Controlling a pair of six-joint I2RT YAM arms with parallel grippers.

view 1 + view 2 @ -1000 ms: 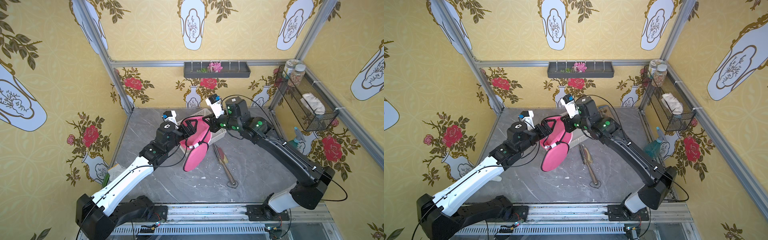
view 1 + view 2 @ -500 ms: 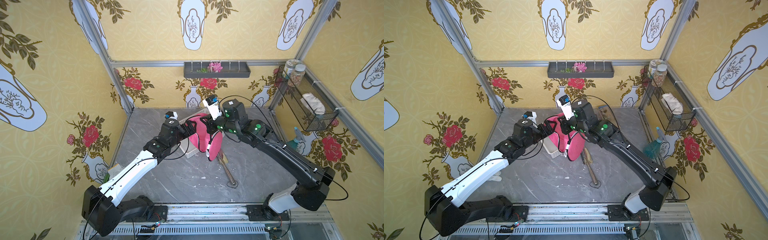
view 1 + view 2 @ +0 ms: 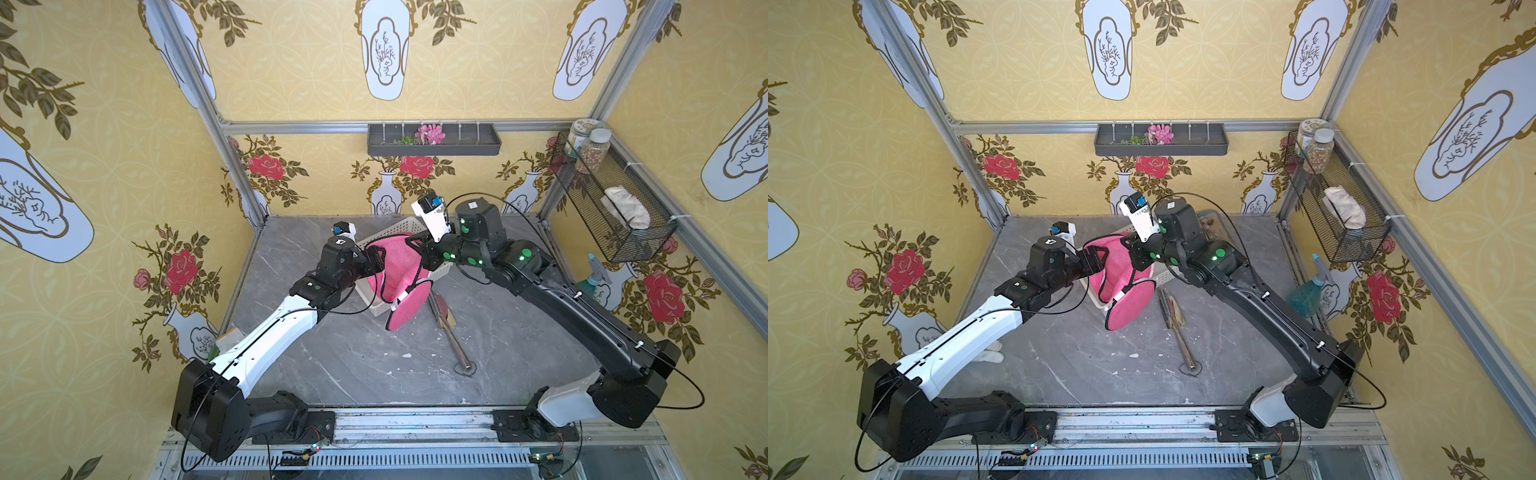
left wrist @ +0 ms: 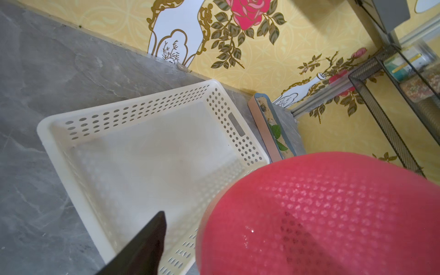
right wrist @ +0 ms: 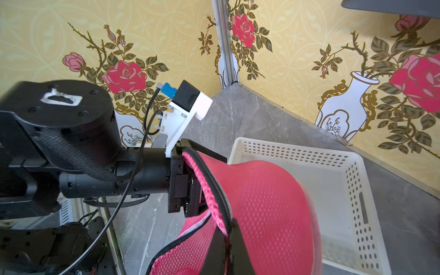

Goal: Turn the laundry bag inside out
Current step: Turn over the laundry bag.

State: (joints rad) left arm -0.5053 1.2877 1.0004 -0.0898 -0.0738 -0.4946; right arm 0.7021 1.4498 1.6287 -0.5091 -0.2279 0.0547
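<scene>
Soft pink mesh laundry bag (image 3: 401,268) hangs between hands: right hand (image 3: 420,254) clamps its rim, left hand (image 3: 376,258) (jaws half-spread) straddles the opposite wall

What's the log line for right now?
laundry bag: held up above white basket, flap hanging | right gripper: shut on bag rim | left gripper: jaws apart, one finger outside the mesh, one behind it

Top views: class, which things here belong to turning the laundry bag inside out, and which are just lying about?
Belong to the job: laundry bag; left gripper; right gripper.

Just lying about: white basket; metal hand tool; spray bottle; wire rack; wall tray.
</scene>
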